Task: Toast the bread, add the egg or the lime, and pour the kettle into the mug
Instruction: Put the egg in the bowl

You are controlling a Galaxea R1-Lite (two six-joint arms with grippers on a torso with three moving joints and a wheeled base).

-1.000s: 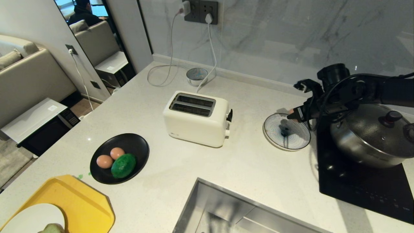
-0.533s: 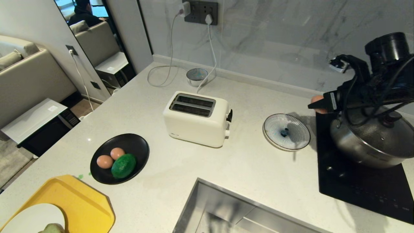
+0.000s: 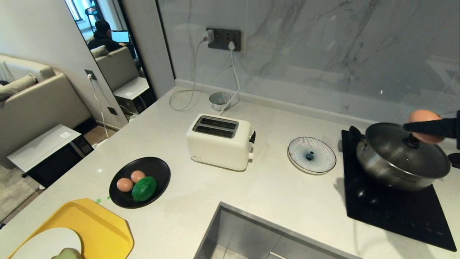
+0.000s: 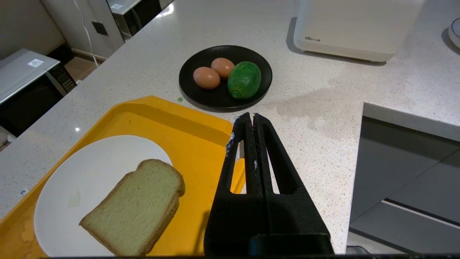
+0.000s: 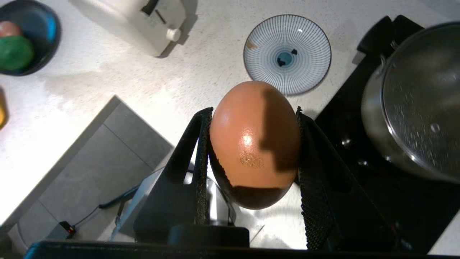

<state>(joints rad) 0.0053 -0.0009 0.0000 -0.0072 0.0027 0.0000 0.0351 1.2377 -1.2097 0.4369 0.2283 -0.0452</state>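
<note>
The right hand (image 3: 427, 127) enters at the right edge of the head view, its black fingers (image 5: 201, 151) clamped on either side of the egg (image 5: 255, 144). The egg is off the table, held high on the near side of the lidded steel pot (image 3: 402, 156) on the black hob (image 3: 388, 208). In the right wrist view the egg's long axis runs along the fingers, with one end poking out past their tips.

The left hand (image 4: 250, 118) hangs over the near left corner of the table (image 3: 287, 201), fingers pressed together and holding nothing. Just beside it in the left wrist view lies the bread (image 4: 136, 207), flat on a white plate (image 4: 61, 194) in the yellow tray (image 3: 100, 226), which fills the lower left corner of the head view.

A black dish (image 3: 158, 171) left of centre holds two more eggs (image 3: 124, 184) and the lime (image 3: 144, 188), whose long axis slants up and to the right. The white toaster (image 3: 219, 145) stands mid-frame, slots up, with bare table around it. To its right sits a striped saucer (image 3: 311, 155), just beside the hob's left edge. The sink (image 3: 248, 237) cuts into the table's near edge at bottom centre, with open table between it, the toaster and the saucer. A marble wall closes off the far side, and the table's left edge drops to a room with sofas.
</note>
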